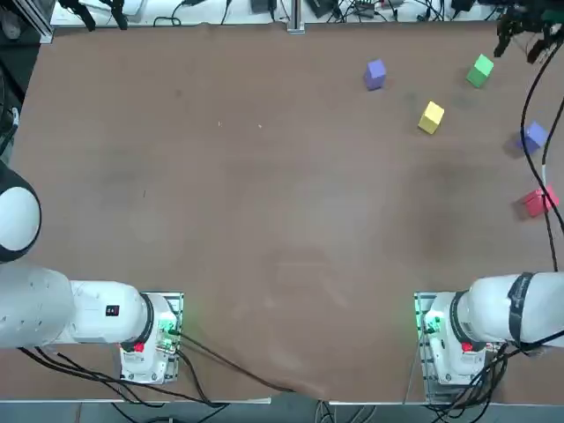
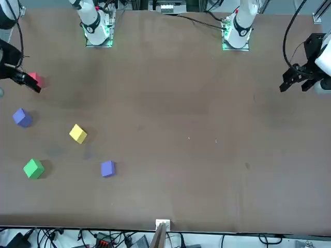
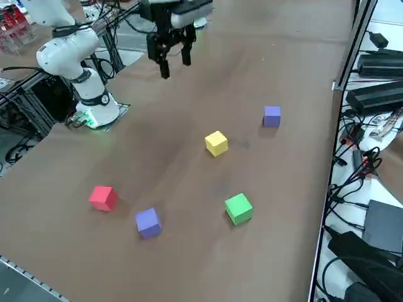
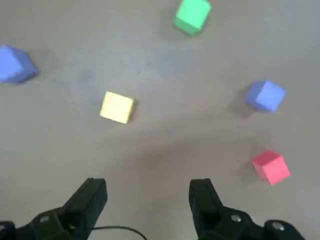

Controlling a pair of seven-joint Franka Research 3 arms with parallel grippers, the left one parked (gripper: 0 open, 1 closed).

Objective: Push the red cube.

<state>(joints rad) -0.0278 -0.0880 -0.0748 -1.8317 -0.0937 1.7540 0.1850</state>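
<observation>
Right pincer (image 4: 148, 192) hovers open above table (image 4: 165, 145), off red cube (image 4: 271, 167)

Five cubes and an open right gripper

Right gripper (image 4: 149, 184): black, two fingers spread wide, over the brown tabletop (image 4: 165, 135), nothing between the tips. Clock centred between its fingertips, fingers pointing to twelve.
- Red cube (image 4: 271, 167): plain, at three, apart from the gripper.
- Blue-purple cube (image 4: 266, 95): at two, near the red.
- Green cube (image 4: 192, 16): between twelve and one.
- Yellow cube (image 4: 117, 107): at eleven.
- Second blue-purple cube (image 4: 15, 65): between ten and eleven.
- Black cable (image 4: 120, 227): thin, curved, at seven.
</observation>
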